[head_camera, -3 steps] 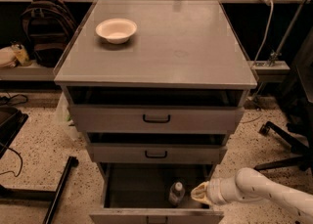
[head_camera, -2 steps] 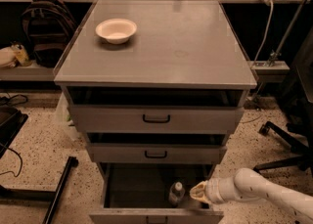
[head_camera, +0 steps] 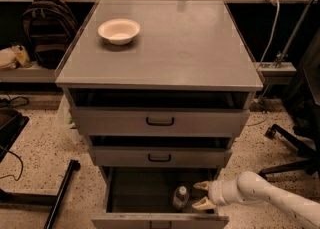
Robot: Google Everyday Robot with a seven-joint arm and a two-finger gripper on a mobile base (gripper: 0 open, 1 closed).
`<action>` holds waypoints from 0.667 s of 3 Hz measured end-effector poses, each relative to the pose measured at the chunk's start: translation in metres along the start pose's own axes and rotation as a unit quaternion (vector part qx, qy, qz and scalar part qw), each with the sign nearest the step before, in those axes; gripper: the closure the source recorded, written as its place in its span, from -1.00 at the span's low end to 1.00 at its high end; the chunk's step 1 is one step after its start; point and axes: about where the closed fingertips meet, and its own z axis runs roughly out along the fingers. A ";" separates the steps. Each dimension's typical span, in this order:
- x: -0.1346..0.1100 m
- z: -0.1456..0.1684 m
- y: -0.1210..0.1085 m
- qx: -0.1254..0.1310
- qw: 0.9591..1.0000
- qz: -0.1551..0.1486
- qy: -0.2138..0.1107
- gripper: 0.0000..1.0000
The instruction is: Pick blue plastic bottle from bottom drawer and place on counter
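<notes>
The blue plastic bottle (head_camera: 180, 198) stands upright in the open bottom drawer (head_camera: 160, 220), right of its middle; it looks clear with a white cap. My gripper (head_camera: 201, 194) reaches into the drawer from the right on a white arm. Its two pale fingers are spread apart, just right of the bottle and not around it. The counter (head_camera: 185, 48) is the flat grey top of the cabinet above.
A white bowl (head_camera: 119, 31) sits on the counter's back left. The two upper drawers (head_camera: 160, 121) with black handles are pulled partly out above the bottom drawer. A backpack (head_camera: 47, 28) sits at back left, a chair base (head_camera: 290, 148) at right.
My gripper has shifted slightly left toward the bottle. The bottle has not moved.
</notes>
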 end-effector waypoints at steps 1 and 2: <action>0.003 0.011 -0.005 -0.002 1.000 0.003 -0.008 -0.72; 0.003 0.023 -0.010 -0.002 1.000 0.004 -0.023 -0.72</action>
